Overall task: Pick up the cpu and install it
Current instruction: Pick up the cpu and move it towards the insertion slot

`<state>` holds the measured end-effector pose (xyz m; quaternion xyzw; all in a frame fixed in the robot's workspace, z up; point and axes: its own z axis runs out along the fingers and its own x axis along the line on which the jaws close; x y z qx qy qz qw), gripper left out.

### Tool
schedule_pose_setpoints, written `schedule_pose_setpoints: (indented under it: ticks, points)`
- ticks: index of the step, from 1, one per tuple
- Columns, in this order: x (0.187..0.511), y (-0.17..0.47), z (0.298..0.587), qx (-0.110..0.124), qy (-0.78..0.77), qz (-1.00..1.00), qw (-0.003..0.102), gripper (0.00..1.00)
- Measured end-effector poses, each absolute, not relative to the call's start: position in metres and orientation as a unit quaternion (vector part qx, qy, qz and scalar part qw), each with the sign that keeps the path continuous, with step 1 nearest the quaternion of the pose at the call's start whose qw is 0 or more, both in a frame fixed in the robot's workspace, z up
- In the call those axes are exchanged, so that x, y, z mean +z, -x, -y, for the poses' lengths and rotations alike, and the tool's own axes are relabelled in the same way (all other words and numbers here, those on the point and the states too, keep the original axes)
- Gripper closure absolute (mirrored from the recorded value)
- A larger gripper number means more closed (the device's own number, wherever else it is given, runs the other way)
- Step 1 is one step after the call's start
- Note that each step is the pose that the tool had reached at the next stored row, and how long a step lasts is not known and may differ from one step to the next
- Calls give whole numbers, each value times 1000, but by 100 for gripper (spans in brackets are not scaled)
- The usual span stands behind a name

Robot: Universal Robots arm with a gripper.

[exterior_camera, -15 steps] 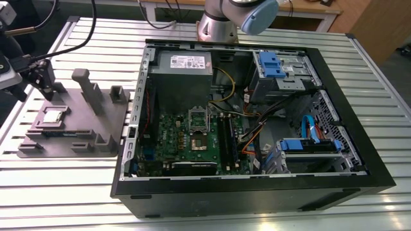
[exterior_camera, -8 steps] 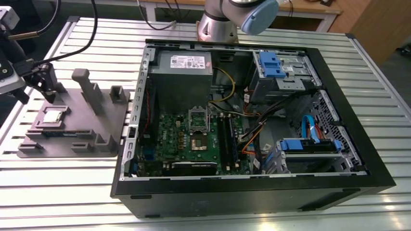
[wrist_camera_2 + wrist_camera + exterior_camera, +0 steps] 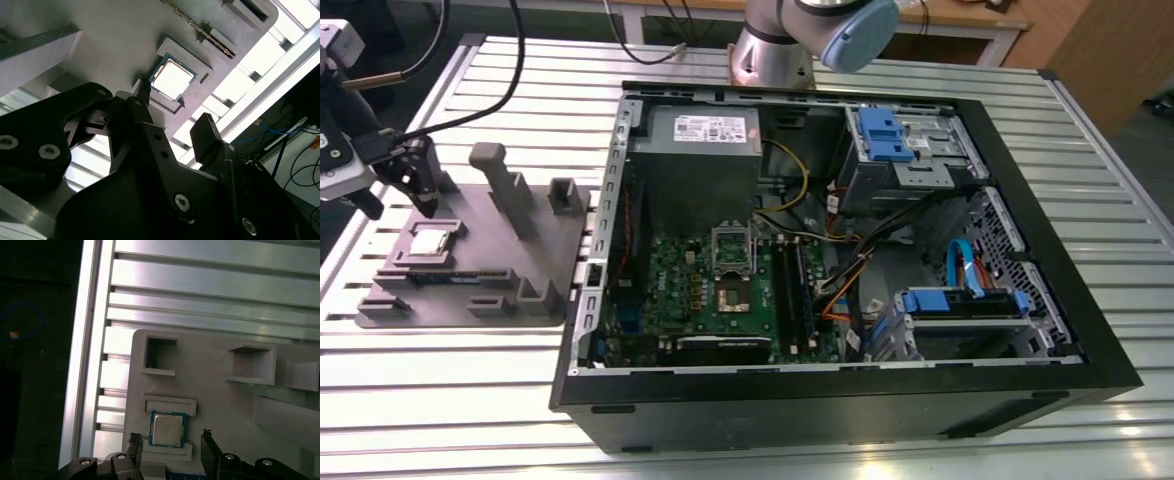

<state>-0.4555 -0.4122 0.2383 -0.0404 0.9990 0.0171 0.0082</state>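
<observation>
The gripper (image 3: 170, 435) hangs, jaws apart, above the cpu (image 3: 167, 429) (print seemingly unreadable) in its tray (image 3: 215, 405), nine o'clock of the case (image 3: 854, 405), exterior view.

Slatted aluminium table (image 3: 440, 400) carries grey moulded tray (image 3: 480, 262) at exterior view's left, open black computer case (image 3: 854, 412) just beside it. Inside case: green motherboard (image 3: 680, 300), grey power supply (image 3: 700, 170) beyond it, blue drive brackets (image 3: 887, 132), loose cables (image 3: 854, 270).

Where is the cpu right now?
The cpu lies in a recess of the tray on the exterior view's left, beside the computer case, under the gripper, jaws open.
</observation>
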Motion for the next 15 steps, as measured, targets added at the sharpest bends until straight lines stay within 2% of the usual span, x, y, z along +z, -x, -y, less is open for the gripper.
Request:
schedule_pose_setpoints:
  ticks: [15]
  points:
    - [233,455,412,17,30,-999,9,41]
